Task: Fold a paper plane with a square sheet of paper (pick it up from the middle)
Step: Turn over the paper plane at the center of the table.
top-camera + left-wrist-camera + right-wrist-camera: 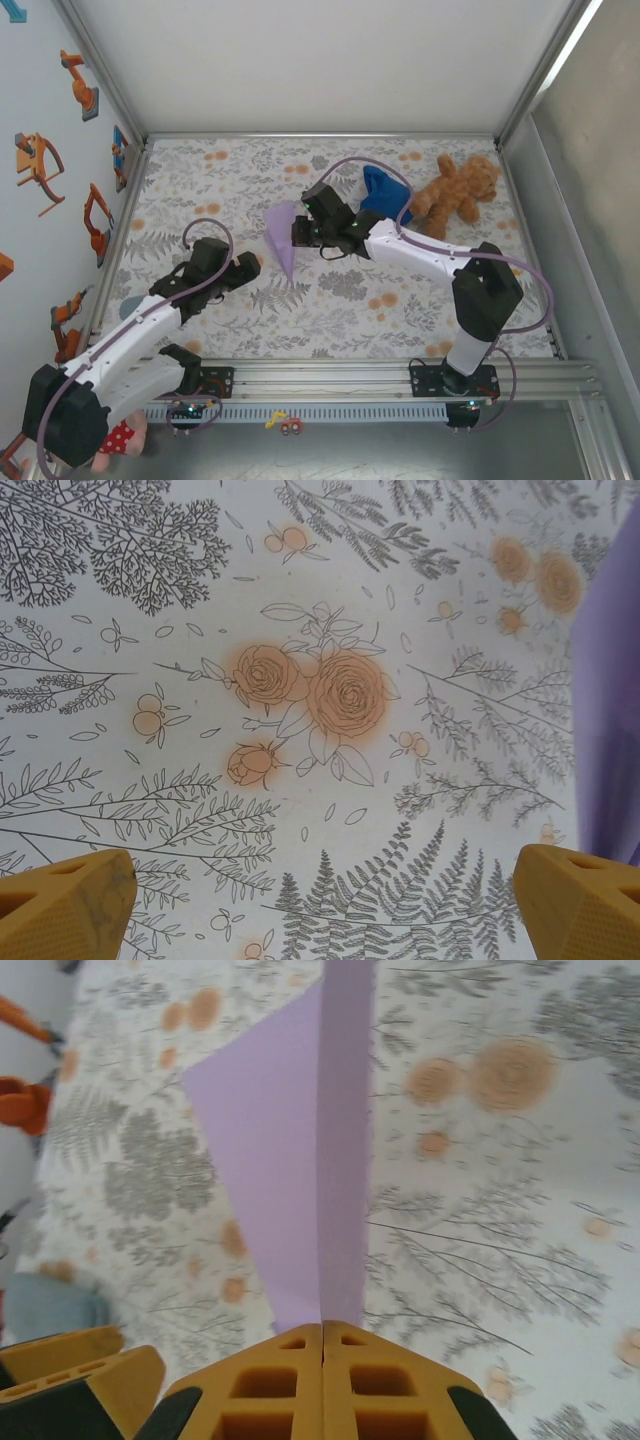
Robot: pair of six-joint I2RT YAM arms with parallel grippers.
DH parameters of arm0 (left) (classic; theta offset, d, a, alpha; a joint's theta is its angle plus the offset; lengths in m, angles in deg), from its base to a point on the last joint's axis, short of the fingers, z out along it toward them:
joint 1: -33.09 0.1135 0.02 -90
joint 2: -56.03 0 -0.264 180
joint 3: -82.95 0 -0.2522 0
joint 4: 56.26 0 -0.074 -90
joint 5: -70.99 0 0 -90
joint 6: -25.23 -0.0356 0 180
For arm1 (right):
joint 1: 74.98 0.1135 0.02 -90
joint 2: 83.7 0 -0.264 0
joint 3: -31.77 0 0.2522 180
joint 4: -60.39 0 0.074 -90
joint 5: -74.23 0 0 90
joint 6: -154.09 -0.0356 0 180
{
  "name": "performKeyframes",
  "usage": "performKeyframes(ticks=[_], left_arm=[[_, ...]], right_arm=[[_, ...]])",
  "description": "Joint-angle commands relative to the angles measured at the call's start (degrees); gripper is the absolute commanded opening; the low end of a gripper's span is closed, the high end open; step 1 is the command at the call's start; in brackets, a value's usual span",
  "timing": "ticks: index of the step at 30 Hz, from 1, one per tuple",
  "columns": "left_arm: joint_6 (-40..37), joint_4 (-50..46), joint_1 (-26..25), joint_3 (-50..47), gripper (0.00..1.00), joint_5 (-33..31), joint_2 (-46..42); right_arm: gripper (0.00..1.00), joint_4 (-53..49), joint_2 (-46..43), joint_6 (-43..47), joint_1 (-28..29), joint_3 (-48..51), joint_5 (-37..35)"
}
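The lavender sheet of paper is folded into a slim pointed paper plane with a centre crease, its tip toward the near side of the table. My right gripper is shut on its crease. In the right wrist view the yellow jaws are pressed together, and the paper plane stands out ahead of them above the floral cloth. My left gripper hovers left of the tip, open, with nothing between its fingers. A purple edge of the paper plane shows at the right of the left wrist view.
A deep blue cloth and a brown teddy bear lie at the back right, just behind the right arm. The floral table cover is bounded by metal frame rails in front and walls on the other sides.
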Motion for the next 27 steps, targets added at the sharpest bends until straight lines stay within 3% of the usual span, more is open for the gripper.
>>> performKeyframes(ticks=[1, 7, 11, 16, 27], left_arm=[[1.6, -2.6, 0.3, 0.6, 0.97, -0.4, -1.8], [0.0, 1.6, -0.2, 0.6, 1.00, 8.3, -1.3], [0.4, 3.8, -1.2, 1.1, 0.96, 10.9, 2.0], [1.0, 8.7, -3.3, 2.8, 0.83, 14.0, 8.5], [0.3, 12.4, -10.3, 13.1, 0.53, 12.6, 26.7]], right_arm=[[0.00, 10.8, 1.3, 1.9, -2.6, 4.0, 12.1], [0.00, 21.1, 5.6, -0.9, -5.7, 9.6, 21.5], [0.00, 24.9, 7.5, -2.4, -7.4, 13.1, 23.8], [0.00, 29.5, 8.4, -3.7, -10.0, 17.4, 25.9], [0.00, 31.0, 8.9, -3.4, -12.3, 20.8, 26.9]])
